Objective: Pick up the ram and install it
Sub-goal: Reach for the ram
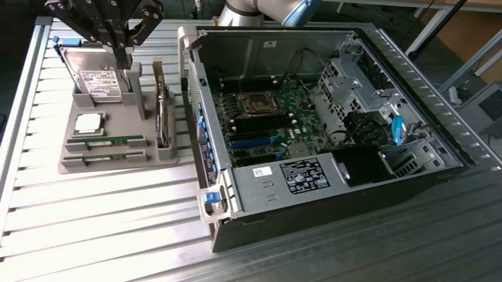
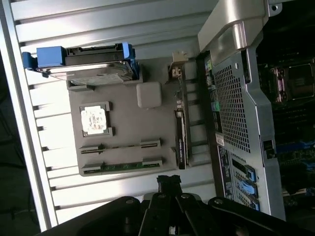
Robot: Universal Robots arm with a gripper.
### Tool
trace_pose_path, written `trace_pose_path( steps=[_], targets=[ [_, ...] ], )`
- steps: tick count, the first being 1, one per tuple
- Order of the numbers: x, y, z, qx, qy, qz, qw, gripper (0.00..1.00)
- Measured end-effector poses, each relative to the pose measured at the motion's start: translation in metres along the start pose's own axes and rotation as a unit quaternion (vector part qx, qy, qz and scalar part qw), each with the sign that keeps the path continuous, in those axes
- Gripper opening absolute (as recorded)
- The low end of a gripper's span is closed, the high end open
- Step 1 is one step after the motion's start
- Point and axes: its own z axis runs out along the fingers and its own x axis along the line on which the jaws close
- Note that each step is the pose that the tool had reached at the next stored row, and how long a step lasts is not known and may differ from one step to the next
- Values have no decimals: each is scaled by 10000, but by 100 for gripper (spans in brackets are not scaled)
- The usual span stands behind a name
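Exterior view, claw (image 1: 122, 59) pinched closed, empty, ram (image 1: 104, 141) well apart in grey holder (image 1: 126, 126)

Green ram (image 1: 106, 157) (image 2: 123, 166) stands edgewise in gray tray (image 1: 117, 126) (image 2: 128, 123).

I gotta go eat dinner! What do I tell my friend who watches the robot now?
End effector: shut, holding nothing, hanging above the hard drive at one end of the grey tray.
Ram: lying in a slot of the tray, untouched.
Computer case: open, motherboard showing.
Done: nothing yet.
Left: the ram is not picked up and not installed.
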Motion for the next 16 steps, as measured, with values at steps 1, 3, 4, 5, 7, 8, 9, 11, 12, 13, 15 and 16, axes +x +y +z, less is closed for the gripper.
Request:
trace_pose_path(
  steps=[1, 3, 4, 5, 7, 8, 9, 11, 12, 13, 15, 16],
  targets=[
    [14, -2, 0, 2, -1, 0, 10000, 9],
    [35, -6, 0, 4, -2, 0, 10000, 9],
    [45, -8, -1, 6, -1, 0, 10000, 9],
    [56, -9, -1, 7, -2, -1, 10000, 9],
    [78, -13, -2, 9, -2, 0, 10000, 9],
    [115, -19, -4, 12, -3, 0, 10000, 9],
    [147, -25, -5, 14, -4, 0, 10000, 9],
    [171, -29, -5, 15, -5, -1, 10000, 9],
    [171, -29, -5, 15, -5, -1, 10000, 9],
    [171, -29, -5, 16, -4, 0, 10000, 9],
    [171, -30, -5, 16, -4, -1, 10000, 9],
    [171, -30, -5, 16, -5, 0, 10000, 9]
  ],
)
